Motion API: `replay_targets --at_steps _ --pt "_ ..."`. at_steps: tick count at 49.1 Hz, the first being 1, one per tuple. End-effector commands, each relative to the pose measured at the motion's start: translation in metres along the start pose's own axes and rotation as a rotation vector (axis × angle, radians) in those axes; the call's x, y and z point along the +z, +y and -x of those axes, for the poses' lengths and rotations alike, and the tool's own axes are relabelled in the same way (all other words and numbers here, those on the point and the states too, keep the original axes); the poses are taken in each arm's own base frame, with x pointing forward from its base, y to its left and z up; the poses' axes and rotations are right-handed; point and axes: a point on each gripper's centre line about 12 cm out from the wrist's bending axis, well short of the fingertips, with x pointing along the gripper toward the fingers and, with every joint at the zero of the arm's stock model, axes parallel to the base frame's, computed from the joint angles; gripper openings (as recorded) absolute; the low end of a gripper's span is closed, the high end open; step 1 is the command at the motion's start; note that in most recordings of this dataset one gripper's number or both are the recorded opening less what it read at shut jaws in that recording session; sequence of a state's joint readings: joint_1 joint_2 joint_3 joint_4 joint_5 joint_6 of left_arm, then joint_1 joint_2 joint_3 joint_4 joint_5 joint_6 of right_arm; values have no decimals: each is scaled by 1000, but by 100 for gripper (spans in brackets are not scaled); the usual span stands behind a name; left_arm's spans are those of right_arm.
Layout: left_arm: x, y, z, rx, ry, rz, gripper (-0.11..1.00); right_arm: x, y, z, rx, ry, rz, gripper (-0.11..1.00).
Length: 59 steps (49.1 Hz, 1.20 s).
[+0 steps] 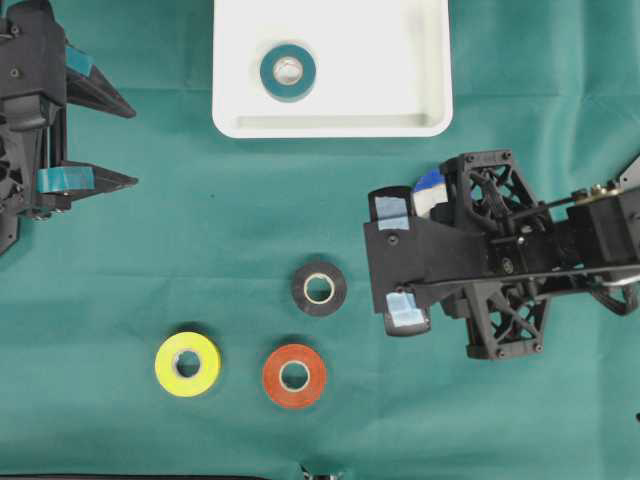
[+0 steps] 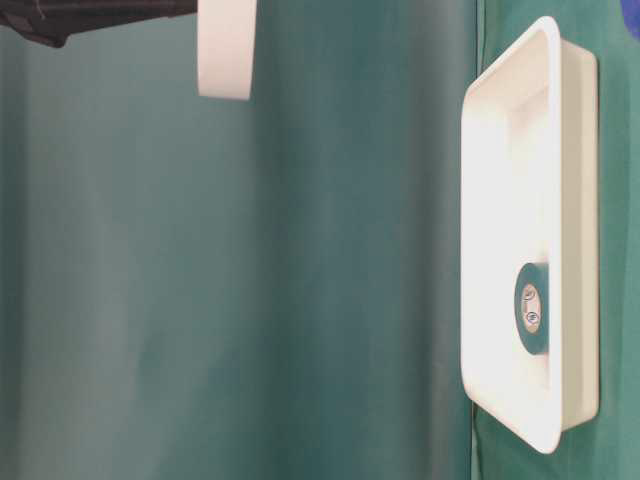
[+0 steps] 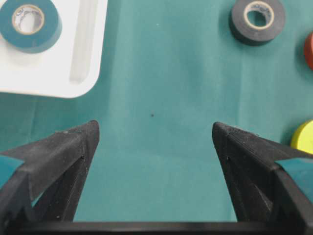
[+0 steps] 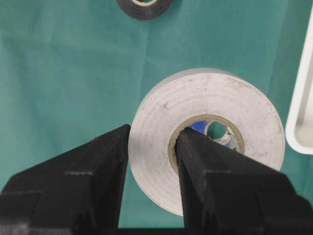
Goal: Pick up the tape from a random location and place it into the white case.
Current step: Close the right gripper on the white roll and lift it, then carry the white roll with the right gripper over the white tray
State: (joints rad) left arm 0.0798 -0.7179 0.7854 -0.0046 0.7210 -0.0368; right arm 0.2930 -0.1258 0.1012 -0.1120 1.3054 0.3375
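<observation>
Right gripper [image 4: 152,147] clamps white tape roll [image 4: 210,137], one finger through its core, lifted above the green cloth [image 1: 200,250], just beside the white case [image 1: 330,70]. Teal roll [image 1: 288,71] lies in case. Left gripper [image 3: 155,134] wide, holding nothing. Black roll [image 1: 319,288], red roll [image 1: 294,376], yellow roll [image 1: 187,364] on cloth.

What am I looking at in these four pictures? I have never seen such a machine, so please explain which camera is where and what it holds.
These are two robot arms over a green cloth, each ending in a two-fingered gripper. One picture looks down from above, one looks along the table, and two come from cameras on the wrists. The right gripper is shut on a white tape roll, one finger through its hole. The left gripper is open and holds nothing. On the cloth lie black, yellow and red tape rolls. The white case already holds a teal roll.
</observation>
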Motion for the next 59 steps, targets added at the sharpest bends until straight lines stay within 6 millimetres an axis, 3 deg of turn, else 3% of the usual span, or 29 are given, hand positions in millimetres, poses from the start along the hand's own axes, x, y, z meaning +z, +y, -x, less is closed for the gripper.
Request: replay_targets --at_steps 1,30,43,59 --pt "6 1 4 2 -25 2 100 3 -2 20 14 -55 -10 31" --pt "6 0 3 1 -23 4 100 6 -17 16 -48 -63 -22 31" --pt "6 1 4 2 -25 2 100 8 -44 10 -79 -50 -64 31" --pt "6 1 3 2 -23 2 100 11 -104 -2 -136 -41 -124 31"
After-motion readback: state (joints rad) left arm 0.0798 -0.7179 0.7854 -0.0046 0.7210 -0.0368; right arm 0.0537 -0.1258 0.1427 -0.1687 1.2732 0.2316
